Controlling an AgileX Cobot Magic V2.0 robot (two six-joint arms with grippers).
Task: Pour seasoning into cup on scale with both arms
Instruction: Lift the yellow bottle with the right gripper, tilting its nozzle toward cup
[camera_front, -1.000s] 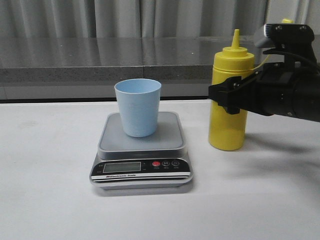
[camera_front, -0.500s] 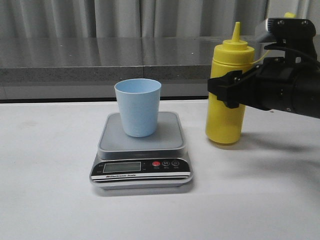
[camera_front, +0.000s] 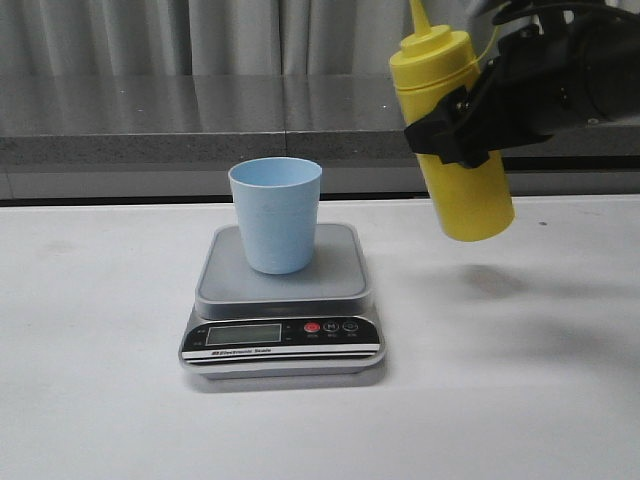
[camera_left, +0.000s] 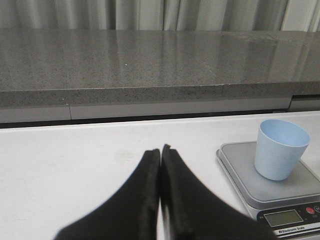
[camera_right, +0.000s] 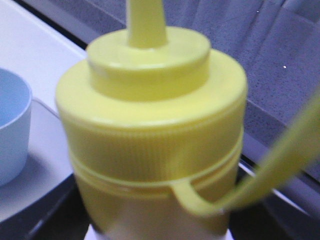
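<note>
My right gripper (camera_front: 455, 130) is shut on the yellow seasoning bottle (camera_front: 452, 130) and holds it in the air, right of the cup and tilted a little, nozzle up and leaning left. The bottle fills the right wrist view (camera_right: 150, 130), its tether looping off to the side. The light blue cup (camera_front: 276, 214) stands upright on the silver-grey scale (camera_front: 283, 300); both show in the left wrist view, cup (camera_left: 280, 149) on scale (camera_left: 270, 185). My left gripper (camera_left: 160, 152) is shut and empty, high over the white table left of the scale, out of the front view.
A grey stone ledge (camera_front: 200, 120) with curtains behind runs along the back of the white table (camera_front: 100, 400). The scale's black panel with LCD and red button (camera_front: 312, 327) faces the front edge.
My right gripper has lifted the seasoning bottle off the table, up and slightly left, and tilted it. The cup, scale and left gripper have not moved.
</note>
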